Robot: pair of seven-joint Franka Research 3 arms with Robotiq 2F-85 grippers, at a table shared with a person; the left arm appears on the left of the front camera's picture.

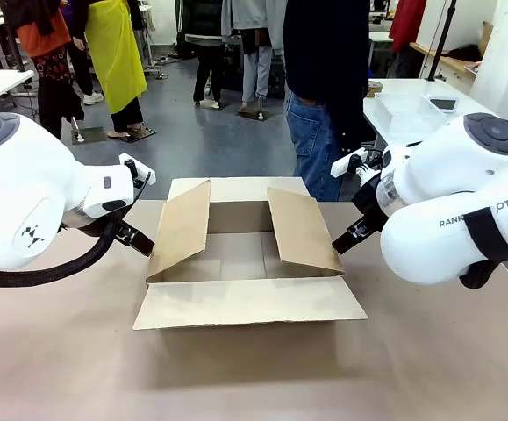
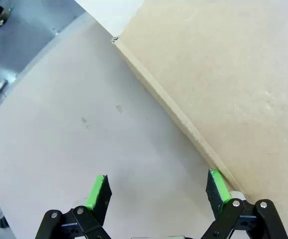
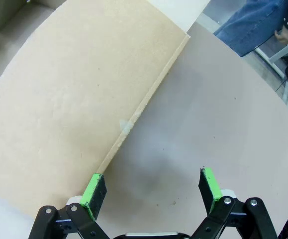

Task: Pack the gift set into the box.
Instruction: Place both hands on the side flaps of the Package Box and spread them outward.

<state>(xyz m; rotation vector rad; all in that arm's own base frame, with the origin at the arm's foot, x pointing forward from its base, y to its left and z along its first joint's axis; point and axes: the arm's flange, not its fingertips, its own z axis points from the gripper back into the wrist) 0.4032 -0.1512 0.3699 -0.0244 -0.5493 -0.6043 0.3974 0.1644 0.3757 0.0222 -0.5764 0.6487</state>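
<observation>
The box (image 1: 236, 254) stands open in the middle of the table, its front flap (image 1: 249, 301) lying flat and both side flaps leaning inward. My left gripper (image 1: 136, 237) is low beside the left flap (image 2: 223, 74); it is open (image 2: 157, 191), one green pad (image 2: 217, 186) right by the flap's folded edge. On the other side, my right gripper (image 1: 348, 237) is also open (image 3: 151, 186), and its pad (image 3: 94, 189) is at the right flap's fold (image 3: 59, 99). Nothing sits between either pair of fingers. The gift set is out of view.
A person (image 1: 324, 88) in dark top and jeans stands at the table's far edge behind the box. A white side table with a clear plastic bin (image 1: 407, 110) is at the back right. The brown tabletop (image 1: 236, 377) stretches in front of the box.
</observation>
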